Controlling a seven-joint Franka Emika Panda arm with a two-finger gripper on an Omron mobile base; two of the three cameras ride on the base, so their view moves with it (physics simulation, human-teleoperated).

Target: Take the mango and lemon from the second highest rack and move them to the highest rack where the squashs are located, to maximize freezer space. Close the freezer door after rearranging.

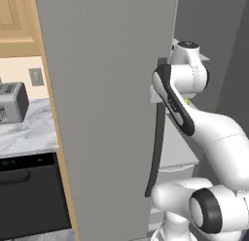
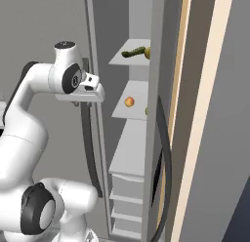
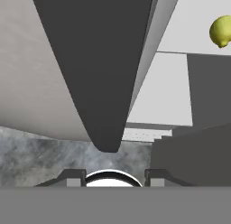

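Note:
The freezer door (image 1: 102, 113) stands open, and the closed left door's dark vertical handle (image 3: 90, 60) runs straight ahead of my gripper (image 3: 115, 177), which is open with the handle's lower end far below its fingertips. My gripper (image 2: 97, 92) hangs at the handle's upper part. Inside, the orange mango (image 2: 129, 102) lies on the second highest rack (image 2: 134, 111). The lemon (image 3: 221, 31) sits on that rack too, only its edge (image 2: 146, 110) peeking past the open door. On the highest rack (image 2: 122, 60) an olive-yellow squash (image 2: 146, 52) is half hidden, beside a long dark green vegetable (image 2: 132, 53).
The freezer door (image 2: 157, 138) with a curved dark handle (image 2: 165, 153) stands edge-on right of the opening. Lower shelves and drawers (image 2: 127, 187) fill the cabinet below. To the left lie a marble counter (image 1: 29, 133) with a toaster (image 1: 12, 103) and a dark oven (image 1: 29, 196).

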